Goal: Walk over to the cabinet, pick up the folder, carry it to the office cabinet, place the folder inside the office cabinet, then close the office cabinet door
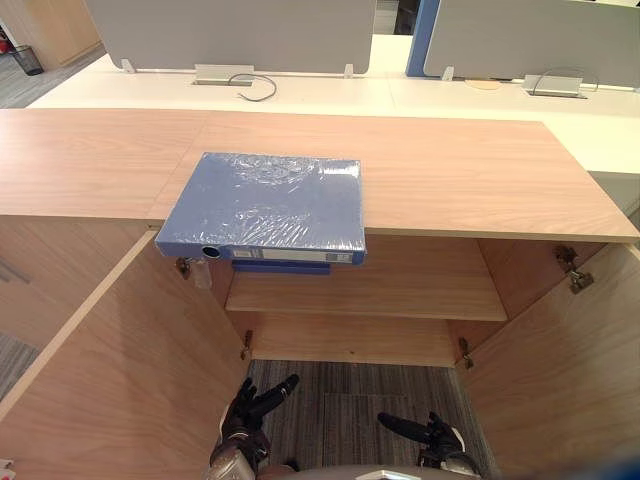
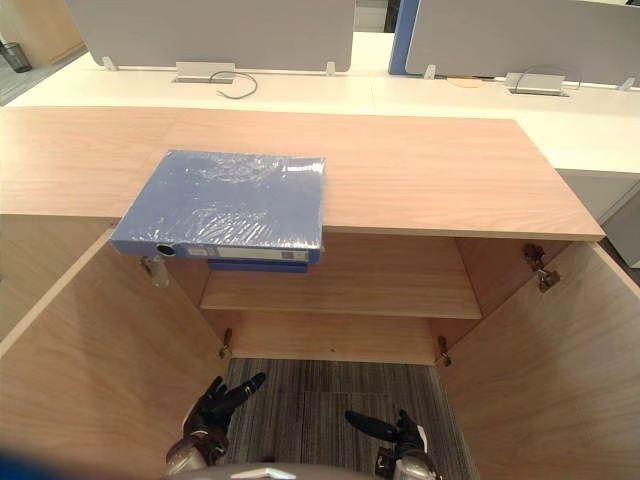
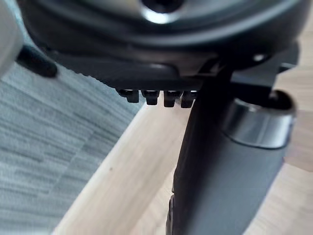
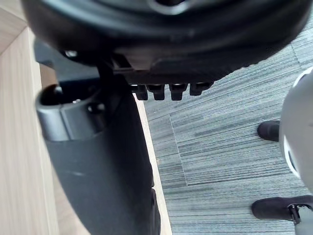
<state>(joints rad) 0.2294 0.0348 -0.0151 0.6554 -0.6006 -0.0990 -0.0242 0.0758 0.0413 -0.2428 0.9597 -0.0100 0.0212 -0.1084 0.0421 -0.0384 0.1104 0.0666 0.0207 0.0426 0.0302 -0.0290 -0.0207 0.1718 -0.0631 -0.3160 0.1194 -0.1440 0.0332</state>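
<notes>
Film-wrapped folder [image 1: 265, 205], overhanging the near edge of the cabinet top [image 1: 470, 170]: judged stiff, slippery; best gripped at its overhanging spine. Left hand [image 1: 250, 405] and right hand [image 1: 425, 432] are held low, fingers extended, empty.

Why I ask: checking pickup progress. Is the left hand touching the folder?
Apart. The left eye view shows the left hand low over carpet, far below the folder on the cabinet.

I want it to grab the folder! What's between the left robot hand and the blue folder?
In the left eye view, just the open cabinet's wooden shelf and some carpet.
</notes>
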